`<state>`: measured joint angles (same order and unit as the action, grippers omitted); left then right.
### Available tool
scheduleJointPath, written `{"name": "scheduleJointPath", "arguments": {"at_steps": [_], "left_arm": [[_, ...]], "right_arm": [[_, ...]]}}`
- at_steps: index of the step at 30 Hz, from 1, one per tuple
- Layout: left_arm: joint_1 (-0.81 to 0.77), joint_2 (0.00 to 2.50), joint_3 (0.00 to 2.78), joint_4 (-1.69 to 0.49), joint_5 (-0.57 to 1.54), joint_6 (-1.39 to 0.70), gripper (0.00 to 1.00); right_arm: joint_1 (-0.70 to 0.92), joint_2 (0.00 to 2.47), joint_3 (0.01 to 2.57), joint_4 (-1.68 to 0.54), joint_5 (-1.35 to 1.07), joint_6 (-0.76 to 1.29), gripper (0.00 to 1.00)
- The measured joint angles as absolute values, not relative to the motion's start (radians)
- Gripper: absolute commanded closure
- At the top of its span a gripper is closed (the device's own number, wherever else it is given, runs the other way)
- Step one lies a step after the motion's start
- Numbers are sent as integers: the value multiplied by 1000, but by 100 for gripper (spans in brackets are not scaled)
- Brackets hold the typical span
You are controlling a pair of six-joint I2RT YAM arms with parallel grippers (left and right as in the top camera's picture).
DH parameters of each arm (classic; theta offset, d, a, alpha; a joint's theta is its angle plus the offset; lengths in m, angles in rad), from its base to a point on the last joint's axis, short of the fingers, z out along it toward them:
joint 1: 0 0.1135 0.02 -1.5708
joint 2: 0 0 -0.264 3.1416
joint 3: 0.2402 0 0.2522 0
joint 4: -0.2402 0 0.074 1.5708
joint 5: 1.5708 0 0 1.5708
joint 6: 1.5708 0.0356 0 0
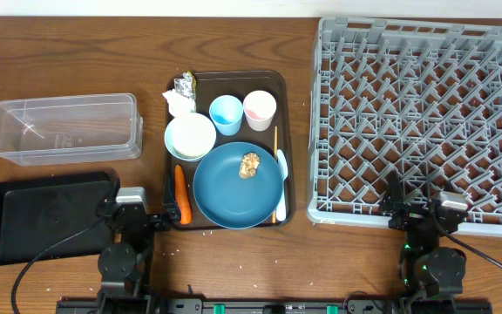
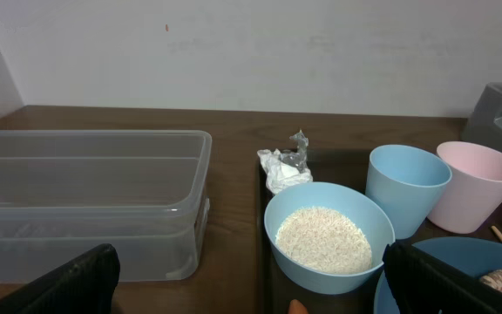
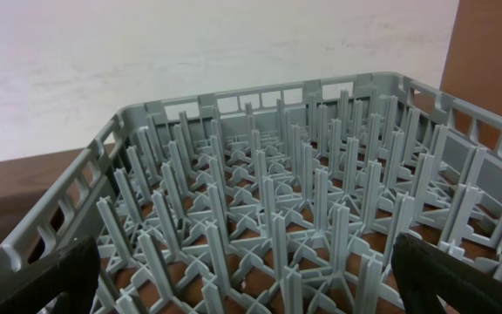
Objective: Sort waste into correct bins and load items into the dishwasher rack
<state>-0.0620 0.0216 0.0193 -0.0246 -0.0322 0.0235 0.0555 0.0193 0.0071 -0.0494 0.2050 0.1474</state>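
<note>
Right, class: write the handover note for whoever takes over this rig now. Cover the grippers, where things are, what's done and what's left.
Left gripper and right gripper: both open, holding nothing.
On the brown tray: plate with a food lump, bowl of rice, blue cup, pink cup, spoon, chopstick, carrot, napkin, wrapper.
Clear tub, black tray and rack hold nothing.
Done: nothing. Left: all waste to the bins, all dishes to the rack.

Top-down overhead; low wrists, only the right showing rack (image 1: pixel 417 122)
</note>
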Motion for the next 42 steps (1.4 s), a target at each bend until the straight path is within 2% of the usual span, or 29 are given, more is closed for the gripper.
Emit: {"name": "scheduleJointPath", "arguments": {"at_steps": [42], "left_arm": [[-62, 23, 17, 20, -45, 35, 2]], "right_arm": [[56, 20, 7, -27, 205, 154, 1]]}}
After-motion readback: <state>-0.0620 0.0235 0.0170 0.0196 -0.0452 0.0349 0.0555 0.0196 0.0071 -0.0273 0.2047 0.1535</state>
